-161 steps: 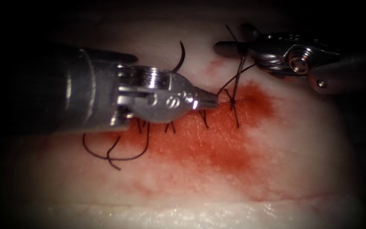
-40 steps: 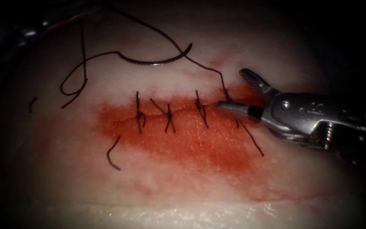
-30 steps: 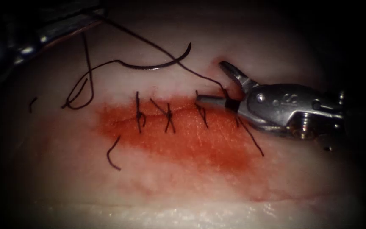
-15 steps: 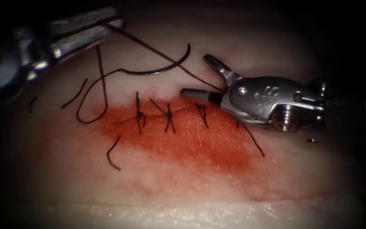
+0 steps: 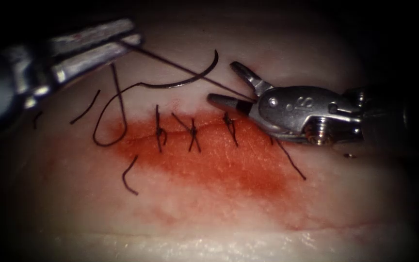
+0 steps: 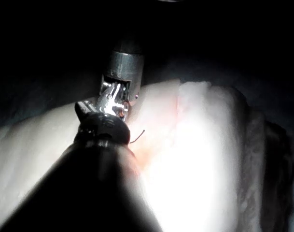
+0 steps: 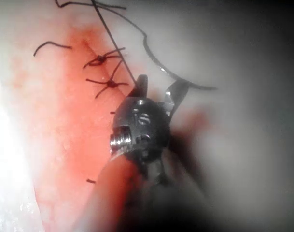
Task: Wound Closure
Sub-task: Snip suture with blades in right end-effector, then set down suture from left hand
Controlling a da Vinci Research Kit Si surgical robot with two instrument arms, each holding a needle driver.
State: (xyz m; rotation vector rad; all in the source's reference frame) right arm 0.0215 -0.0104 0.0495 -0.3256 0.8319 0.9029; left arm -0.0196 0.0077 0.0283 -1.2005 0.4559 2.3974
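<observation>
Two tools frame a taut thread (image 5: 190, 73): your left tool (image 5: 93, 46) pinches its far end, while your right tool (image 5: 233, 90) has jaws spread astride it, holding nothing. The needle (image 5: 190, 77) lies free on the tissue (image 5: 219, 204), above the cut. Your right wrist view shows both spread jaws more plainly.

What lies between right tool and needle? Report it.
Only the taut thread, held by the left tool, crossing the needle lying free on the tissue above the cut; the right tool's open jaws hold nothing.
</observation>
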